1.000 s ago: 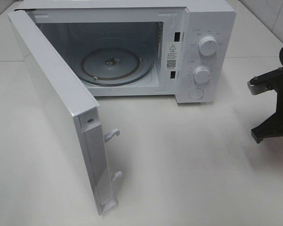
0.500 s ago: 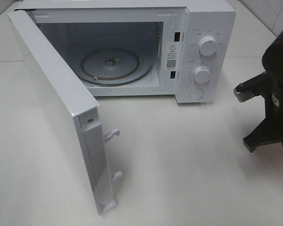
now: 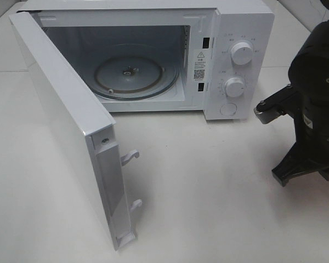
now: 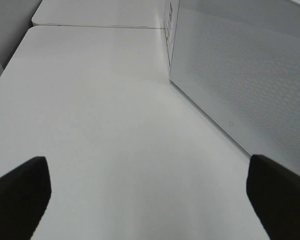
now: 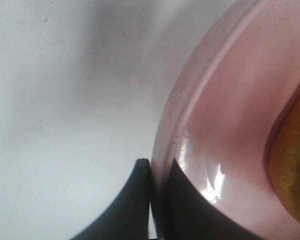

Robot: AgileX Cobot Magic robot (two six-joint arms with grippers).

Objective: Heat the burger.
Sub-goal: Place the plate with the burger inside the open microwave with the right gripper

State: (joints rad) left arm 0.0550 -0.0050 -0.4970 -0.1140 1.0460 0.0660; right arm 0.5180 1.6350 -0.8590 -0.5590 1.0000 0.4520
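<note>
In the right wrist view my right gripper (image 5: pixel 155 172) is shut on the rim of a pink round plate (image 5: pixel 225 120), one finger on each side of the rim. A golden-brown edge of the burger (image 5: pixel 294 160) shows on the plate; the rest is out of frame. In the exterior high view only my right arm (image 3: pixel 312 104) shows, at the right edge beside the microwave; the plate and burger are hidden under it. My left gripper (image 4: pixel 150 200) is open and empty over the white table, next to the microwave door.
A white microwave (image 3: pixel 241 27) stands at the back with its door (image 3: pixel 60 120) swung wide open toward the front left. Its glass turntable (image 3: pixel 129 74) is bare. Two knobs (image 3: pixel 241 53) sit on its right panel. The door's outer face (image 4: pixel 240 75) shows along the right side of the left wrist view.
My right arm has moved left, from the right edge further into the exterior high view. The microwave and its door have not moved.
</note>
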